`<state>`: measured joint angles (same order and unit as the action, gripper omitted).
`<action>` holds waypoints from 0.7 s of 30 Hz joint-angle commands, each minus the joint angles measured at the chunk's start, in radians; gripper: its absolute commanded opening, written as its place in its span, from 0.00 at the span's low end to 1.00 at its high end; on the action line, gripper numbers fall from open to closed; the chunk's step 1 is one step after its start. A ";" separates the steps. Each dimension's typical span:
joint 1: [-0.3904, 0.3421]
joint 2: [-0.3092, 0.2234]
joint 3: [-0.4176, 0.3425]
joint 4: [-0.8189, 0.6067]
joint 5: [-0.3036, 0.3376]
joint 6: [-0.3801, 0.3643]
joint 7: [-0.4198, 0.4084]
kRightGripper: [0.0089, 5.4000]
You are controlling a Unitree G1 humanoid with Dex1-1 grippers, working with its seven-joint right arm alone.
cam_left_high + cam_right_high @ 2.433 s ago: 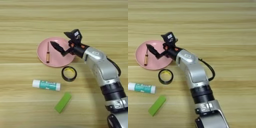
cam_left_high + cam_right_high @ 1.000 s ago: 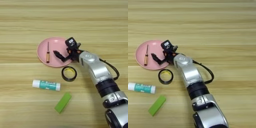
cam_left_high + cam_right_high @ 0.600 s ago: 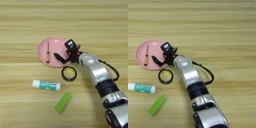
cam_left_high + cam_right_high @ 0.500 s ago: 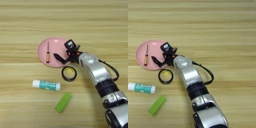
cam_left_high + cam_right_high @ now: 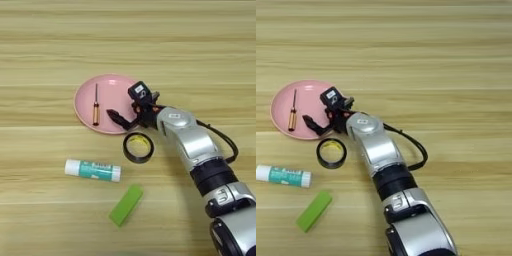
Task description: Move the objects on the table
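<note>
My gripper (image 5: 121,119) has dropped lower over the plate's (image 5: 85,107) near-right rim since earlier, fingers spread and empty; the screwdriver (image 5: 95,105) lies unmoved.

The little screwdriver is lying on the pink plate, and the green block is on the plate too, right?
Not quite. The screwdriver does lie on the pink plate, but the green block lies on the bare table, nearer the robot than the white tube. The left eye view shows it.
</note>
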<state>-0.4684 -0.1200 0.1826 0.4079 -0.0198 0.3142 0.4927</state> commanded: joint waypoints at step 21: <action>-0.102 -0.019 0.018 0.014 -0.026 0.031 0.021 0.99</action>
<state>-0.4929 -0.1256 0.2057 0.4443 -0.0371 0.3517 0.5225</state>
